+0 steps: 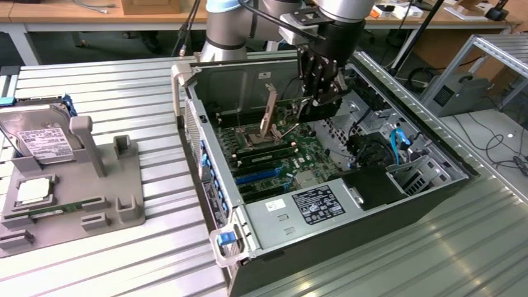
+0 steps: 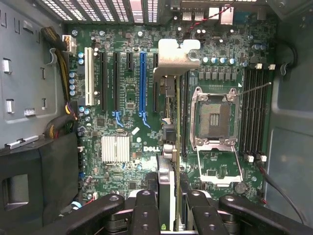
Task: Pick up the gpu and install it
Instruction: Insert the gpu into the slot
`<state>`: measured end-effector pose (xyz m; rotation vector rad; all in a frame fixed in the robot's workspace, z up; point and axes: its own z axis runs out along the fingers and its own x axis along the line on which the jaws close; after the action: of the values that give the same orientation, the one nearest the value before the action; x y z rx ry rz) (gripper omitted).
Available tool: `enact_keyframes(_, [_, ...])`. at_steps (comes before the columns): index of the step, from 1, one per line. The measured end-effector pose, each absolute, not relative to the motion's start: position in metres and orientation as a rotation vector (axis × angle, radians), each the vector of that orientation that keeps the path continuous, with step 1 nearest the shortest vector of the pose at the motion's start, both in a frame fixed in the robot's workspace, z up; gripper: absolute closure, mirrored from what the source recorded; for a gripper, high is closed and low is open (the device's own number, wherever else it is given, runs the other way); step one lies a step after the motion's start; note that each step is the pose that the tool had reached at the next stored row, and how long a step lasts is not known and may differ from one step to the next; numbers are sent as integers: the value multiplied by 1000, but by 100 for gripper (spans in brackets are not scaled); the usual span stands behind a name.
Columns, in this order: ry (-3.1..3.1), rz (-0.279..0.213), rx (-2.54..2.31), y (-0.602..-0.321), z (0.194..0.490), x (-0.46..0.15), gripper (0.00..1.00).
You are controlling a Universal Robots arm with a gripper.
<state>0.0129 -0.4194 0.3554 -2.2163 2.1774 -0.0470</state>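
Note:
The gpu (image 2: 175, 59) hangs edge-on in the wrist view, its silvery bracket at the far end and its thin board running back between my fingers. My gripper (image 2: 171, 211) is shut on it. In the exterior view the gripper (image 1: 320, 99) reaches down into the open computer case (image 1: 191, 117) with the dark gpu (image 1: 318, 112) below its fingers, just above the motherboard (image 1: 285, 164). In the wrist view the card sits over the board between the blue expansion slot (image 2: 142, 83) and the open CPU socket (image 2: 213, 117). I cannot tell whether the card touches a slot.
A grey fixture (image 1: 107, 185) on the slatted table at the exterior view's left holds a hard drive (image 1: 37, 136), a square chip (image 1: 33, 190) and a memory stick (image 1: 51, 213). Inside the case are the power supply (image 1: 318, 207), cables (image 1: 400, 145) and a raised socket lever (image 1: 270, 114).

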Motion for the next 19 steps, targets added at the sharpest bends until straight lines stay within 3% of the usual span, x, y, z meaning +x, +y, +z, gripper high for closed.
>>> enact_keyframes(19, [2177,-47,-2216,-420,350,10,73])
